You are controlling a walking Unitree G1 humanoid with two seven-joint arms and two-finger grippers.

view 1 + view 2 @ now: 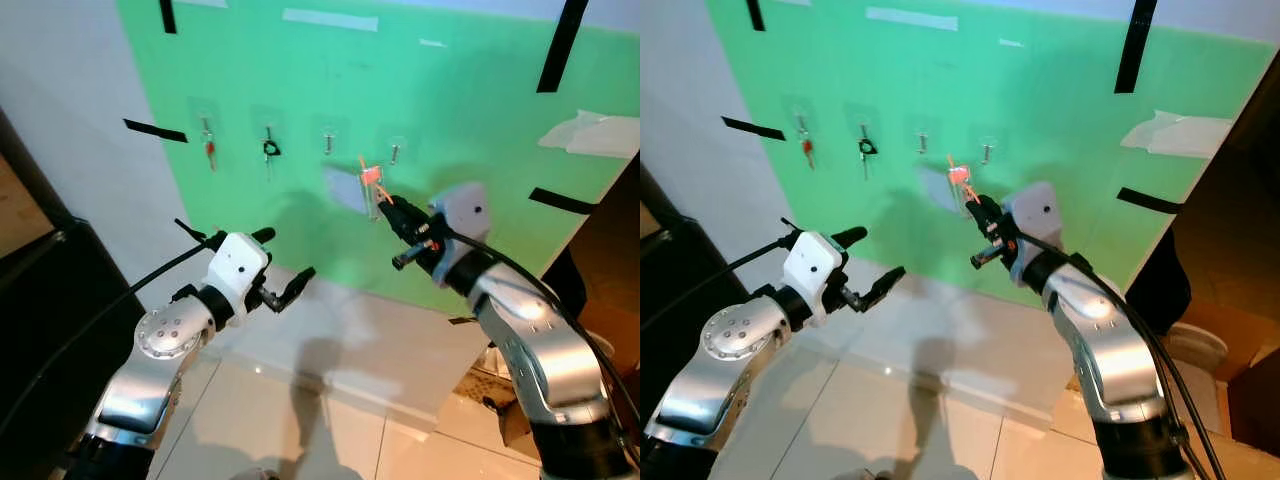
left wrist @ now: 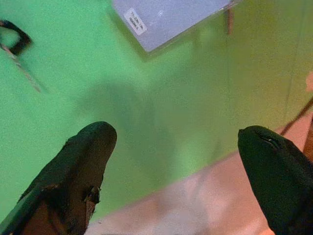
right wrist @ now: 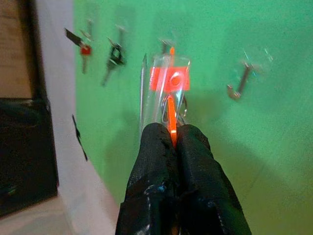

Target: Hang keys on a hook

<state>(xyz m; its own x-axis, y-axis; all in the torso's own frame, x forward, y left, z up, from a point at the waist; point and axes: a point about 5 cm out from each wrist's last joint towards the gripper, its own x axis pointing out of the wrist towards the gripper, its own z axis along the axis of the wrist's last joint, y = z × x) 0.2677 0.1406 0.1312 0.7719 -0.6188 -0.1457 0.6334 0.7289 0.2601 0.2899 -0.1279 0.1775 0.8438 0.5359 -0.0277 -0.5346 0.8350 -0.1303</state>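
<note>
Four small hooks sit in a row across the upper middle of the left eye view, stuck to a large green board point(image 1: 300, 220) that leans against the pale wall and fills most of the frame. Below it, in the lower part of the frame, lies the light tiled floor point(image 1: 330, 430). The first hook point(image 1: 208, 130), furthest left, carries a red-headed key point(image 1: 210, 152); the second hook point(image 1: 268, 132) carries a dark key point(image 1: 271, 150); the third hook point(image 1: 328, 138) and the fourth hook point(image 1: 396, 150) look bare. The step in hand seems to be the carry to a free hook: the right end effector point(image 1: 386, 208), at the centre of the frame, is raised close to the board just below and between the two bare hooks. Its fingers are pressed together on an orange tag strap, so the keys point(image 3: 168, 81), a clear tag with an orange-red label and a ring behind it, stand up from the fingertips. The next move probably calls for lifting the ring level with one bare hook, most likely the fourth, and easing it over the upturned tip before letting go. The left end effector point(image 1: 285, 268), lower left of centre, holds nothing, its fingers point(image 2: 83, 161) spread well apart and pointed at the board.
</note>
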